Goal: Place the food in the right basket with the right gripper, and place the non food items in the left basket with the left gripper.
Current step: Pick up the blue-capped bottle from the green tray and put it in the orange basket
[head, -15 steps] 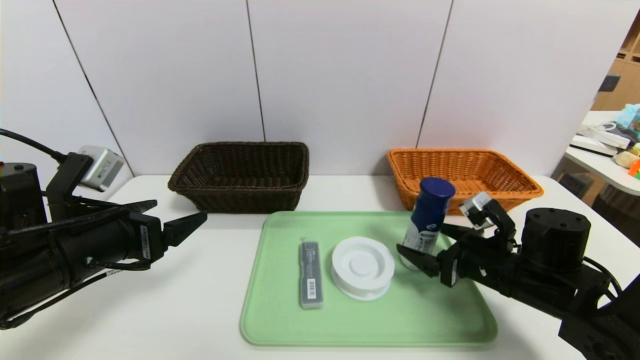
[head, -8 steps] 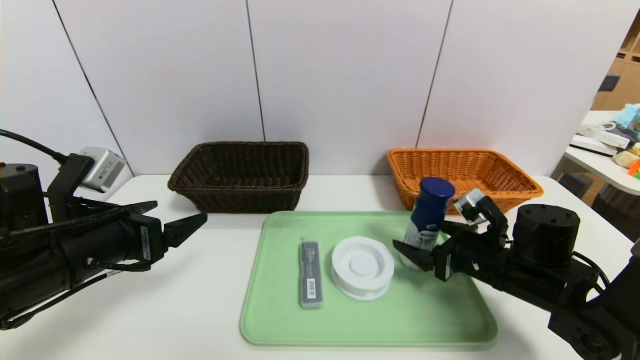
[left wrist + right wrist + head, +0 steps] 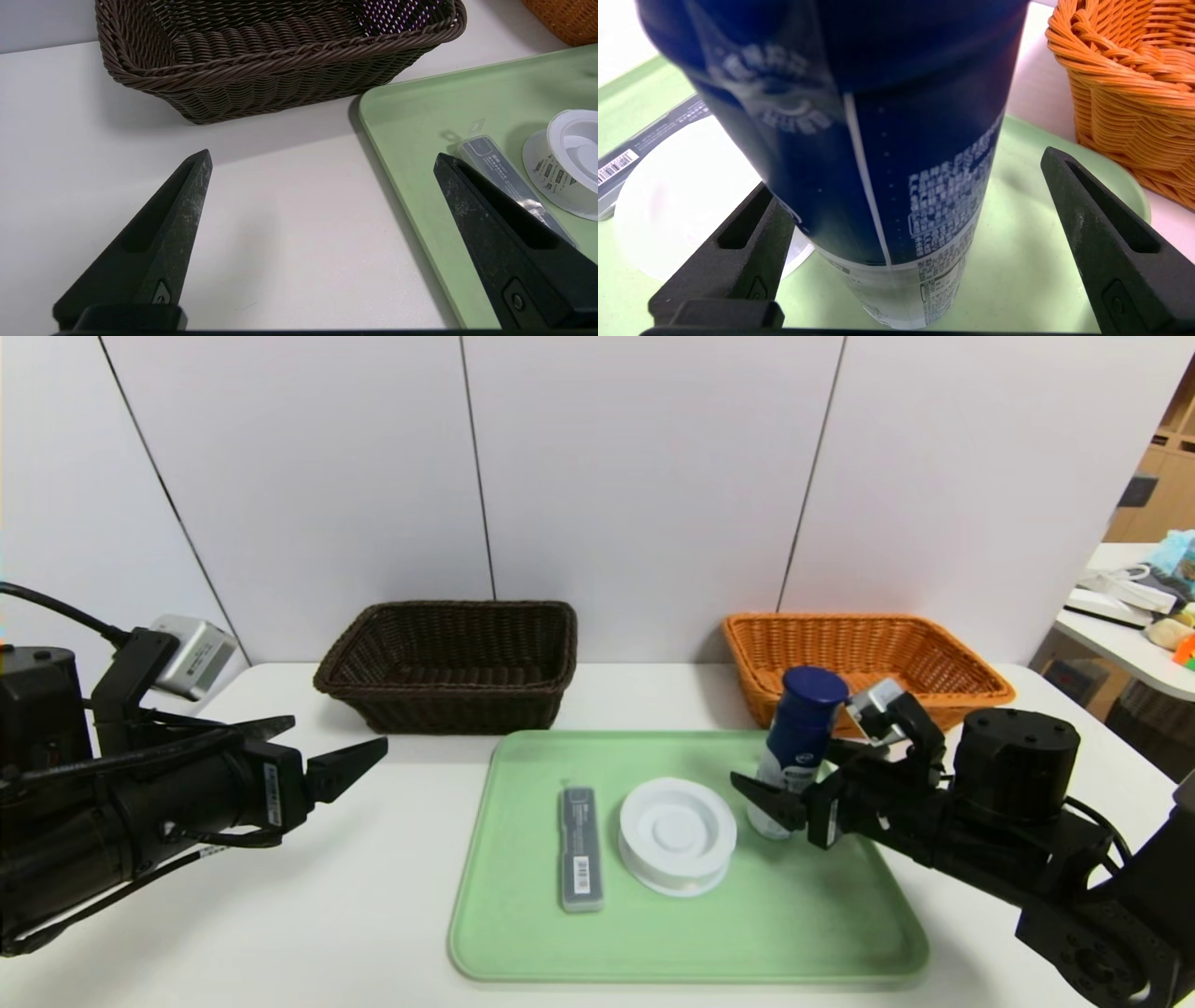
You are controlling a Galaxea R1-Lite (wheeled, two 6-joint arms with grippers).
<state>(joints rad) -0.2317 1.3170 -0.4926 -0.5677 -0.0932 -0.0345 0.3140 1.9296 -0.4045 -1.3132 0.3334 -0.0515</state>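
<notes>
head view: bottle (image 3: 799, 747) between right fingers (image 3: 770, 801)

We count two rectangular woven wicker baskets, one dark brown (image 3: 467, 709) and one orange-tan (image 3: 868, 709), one green rectangular tray (image 3: 747, 933), one blue-capped white printed bottle (image 3: 805, 728), one slim grey rectangular case (image 3: 581, 835) and one round white plastic container (image 3: 678, 831).

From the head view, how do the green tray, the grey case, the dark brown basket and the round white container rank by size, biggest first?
1. Green tray
2. Dark brown wicker basket
3. Round white container
4. Slim grey case
</notes>
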